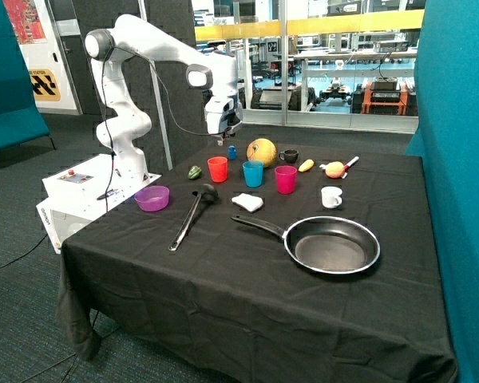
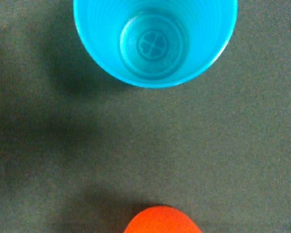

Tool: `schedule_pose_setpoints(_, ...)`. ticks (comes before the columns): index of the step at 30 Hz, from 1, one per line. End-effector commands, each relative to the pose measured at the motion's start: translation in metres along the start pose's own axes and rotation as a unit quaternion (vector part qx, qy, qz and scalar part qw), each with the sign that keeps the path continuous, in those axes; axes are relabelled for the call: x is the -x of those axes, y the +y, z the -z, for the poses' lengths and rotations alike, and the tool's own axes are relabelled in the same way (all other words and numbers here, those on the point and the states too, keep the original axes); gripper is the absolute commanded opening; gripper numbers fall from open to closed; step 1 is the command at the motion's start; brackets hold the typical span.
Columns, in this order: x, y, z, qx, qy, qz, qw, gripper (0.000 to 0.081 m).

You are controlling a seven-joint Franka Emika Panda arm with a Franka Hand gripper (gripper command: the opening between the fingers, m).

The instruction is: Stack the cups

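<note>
We see the gripper (image 1: 226, 134) hanging in the air above the back part of the table (image 1: 223, 303), over the red cup (image 1: 217, 169) w/ nothing in it as far as we can tell; its fingers are too small in the outside view and out of the wrist view, so we can't tell if they're apart or together. The three cups stand upright on the black cloth in a row, none stacked yet: red cup almost straight below the hand, blue cup (image 1: 253, 173) next along, just beside the red one, and the pink cup (image 1: 286, 179) farther out on the same line, away from the hand. In the wrist view we look straight down into the blue cup (image 2: 154, 41), empty, w/ a clover mark on its bottom, and the rim of the red cup (image 2: 162, 221) pokes in at the edge, bare cloth btwn them. Beyond the cups from the hand sit a yellow round fruit (image 1: 262, 152), a black mug (image 1: 289, 156) and a white mug (image 1: 331, 197). Nearer the table front lie a frying pan (image 1: 335, 244), a black ladle (image 1: 193, 214) and a white cloth (image 1: 248, 202); a purple bowl (image 1: 152, 198) sits at the arm-base side.
</note>
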State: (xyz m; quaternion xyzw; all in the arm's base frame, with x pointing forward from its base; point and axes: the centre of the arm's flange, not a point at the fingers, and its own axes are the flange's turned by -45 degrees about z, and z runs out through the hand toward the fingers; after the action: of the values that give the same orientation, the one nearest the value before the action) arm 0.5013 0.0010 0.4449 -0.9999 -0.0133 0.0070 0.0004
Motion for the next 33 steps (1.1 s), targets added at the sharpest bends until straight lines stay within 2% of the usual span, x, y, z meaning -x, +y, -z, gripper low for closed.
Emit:
schedule_pose_setpoints(1,0.001,0.001,0.005,0.00096,0.0069,0.074,0.9973,0.0808)
schedule_pose_setpoints(3,0.002,0.000,0.005,0.00097,0.0069,0.075,0.9972,0.0808)
schedule_pose_setpoints(4,0.001,0.000,0.005,0.00096,0.0069,0.075,0.9972,0.0643)
schedule_pose_setpoints(5,0.001,0.000,0.005,0.00096,0.0069,0.074,0.9972,0.0430)
schedule_pose_setpoints(6,0.001,0.000,0.005,0.00096,0.0069,0.074,0.9972,0.0323)
schedule_pose_setpoints(8,0.002,0.001,0.005,0.00096,0.0069,0.073,0.9973,0.0243)
schedule_pose_setpoints(12,0.002,0.002,0.005,0.00094,0.0070,0.071,0.9974,0.0218)
schedule_pose_setpoints(20,-0.003,0.007,0.003,0.00085,0.0070,0.058,0.9983,0.0222)
schedule_pose_setpoints(33,-0.036,0.011,-0.002,0.00056,0.0070,0.017,0.9998,0.0247)
